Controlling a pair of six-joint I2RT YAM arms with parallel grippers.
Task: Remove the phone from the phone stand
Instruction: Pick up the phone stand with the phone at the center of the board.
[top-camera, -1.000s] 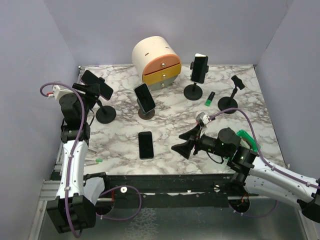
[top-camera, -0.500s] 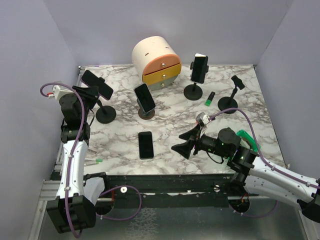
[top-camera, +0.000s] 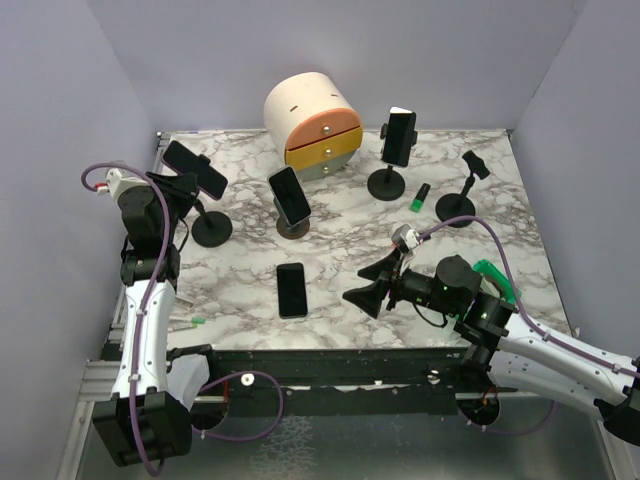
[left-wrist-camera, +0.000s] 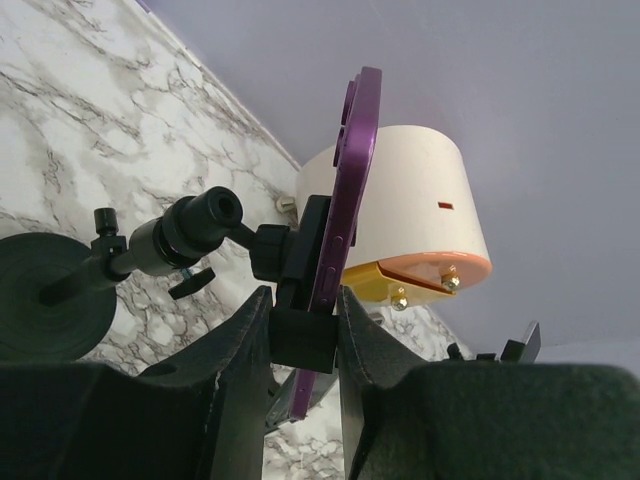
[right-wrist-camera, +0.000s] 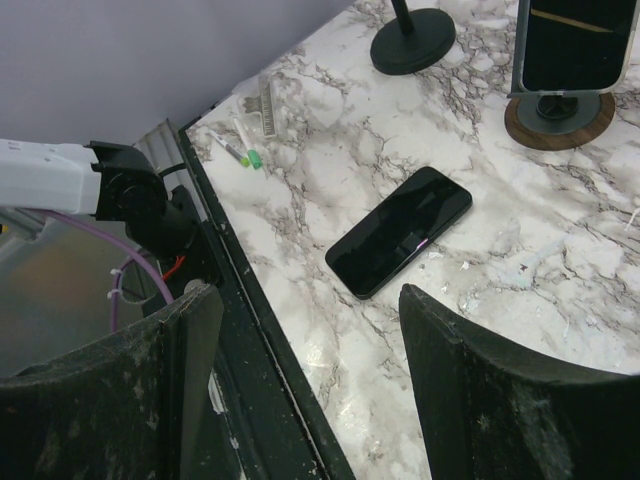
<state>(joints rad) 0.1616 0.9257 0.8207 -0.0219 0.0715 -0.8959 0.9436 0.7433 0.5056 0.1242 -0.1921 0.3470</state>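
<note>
Nothing but the left gripper's jaws has shifted since the earlier frames. On the phone stand (top-camera: 211, 229), the left gripper (left-wrist-camera: 300, 335) is closed narrowly on the black clamp holding the purple phone (left-wrist-camera: 352, 190), a grip only its wrist view shows. Well right of the stand, the right gripper (top-camera: 366, 290) gapes wide and empty.

The right gripper (right-wrist-camera: 305, 300) holds its jaws wide apart over the marble counter's (right-wrist-camera: 480, 330) edge. A black phone (right-wrist-camera: 400, 232) lies flat just beyond them. Farther off, another phone (right-wrist-camera: 570, 45) stands on a round brown stand (right-wrist-camera: 560, 118), near a black stand base (right-wrist-camera: 412, 42). A green-tipped pen (right-wrist-camera: 240, 150) lies by the edge.
</note>
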